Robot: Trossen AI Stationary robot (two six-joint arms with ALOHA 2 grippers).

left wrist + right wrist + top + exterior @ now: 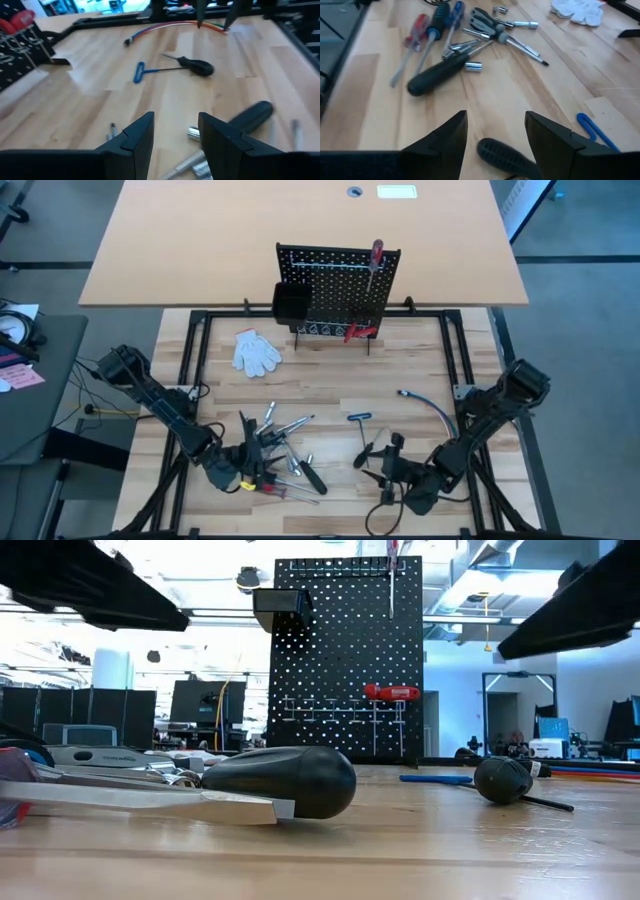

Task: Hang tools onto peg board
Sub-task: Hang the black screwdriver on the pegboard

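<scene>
Right gripper spread, held high over black-handled screwdriver, not yet between fingers. Left gripper held apart, empty, above tool pile. Peg board far ahead, red screwdriver hung.

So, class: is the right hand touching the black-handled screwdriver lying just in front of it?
Apart. In the right wrist view the open right hand hangs above the black-handled screwdriver, whose handle shows in the gap between the fingers, with bare wood around it.

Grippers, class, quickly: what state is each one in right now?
Left gripper: open, holding nothing, above the tool pile.
Right gripper: open, empty, over the black-handled screwdriver.
</scene>
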